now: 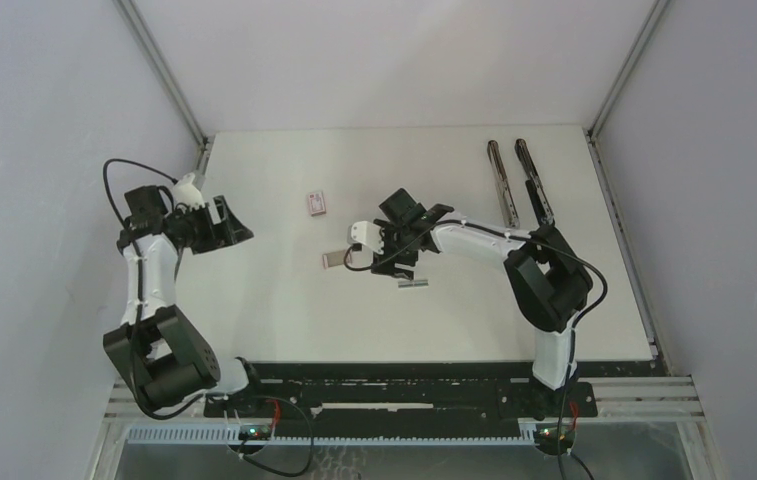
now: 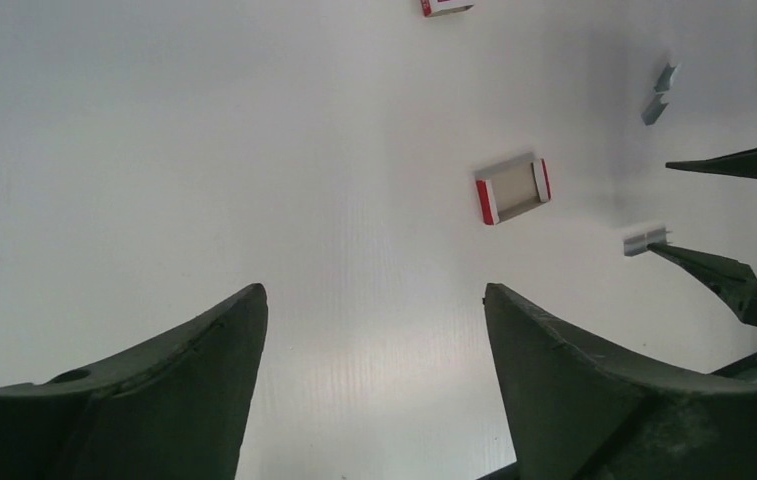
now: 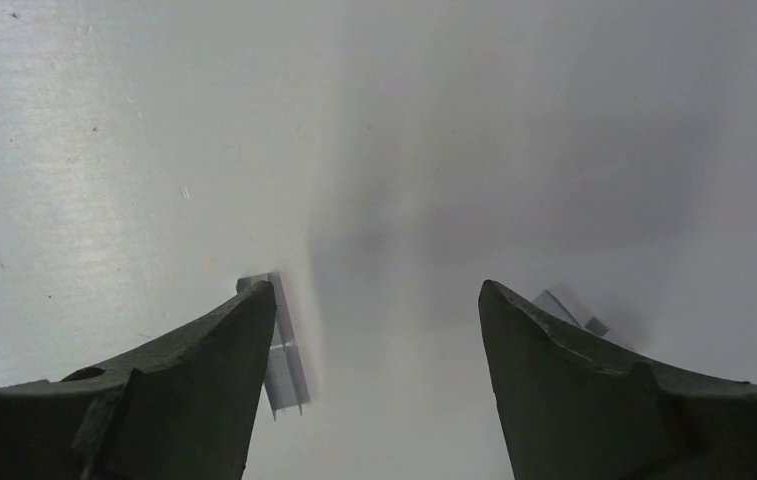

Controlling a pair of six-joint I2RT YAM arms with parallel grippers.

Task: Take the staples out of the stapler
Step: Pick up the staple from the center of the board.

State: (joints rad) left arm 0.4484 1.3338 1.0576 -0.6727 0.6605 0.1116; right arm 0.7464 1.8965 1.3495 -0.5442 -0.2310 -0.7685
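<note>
Right arm's fingers (image 3: 194, 400) hang spread and empty over the thin grey metal staple strips (image 3: 286, 355) loose on the white surface (image 3: 104, 150) mid-scene, seemingly to gather them; left arm's fingers (image 2: 174, 390) gape idle, left.

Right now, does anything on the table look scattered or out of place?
Yes: staple strips lie loose on the table at different angles around the right gripper, outside the open box tray.

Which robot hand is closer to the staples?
Right. The right gripper is just above the staples, strips on either side; the left gripper sits far to their left.
</note>
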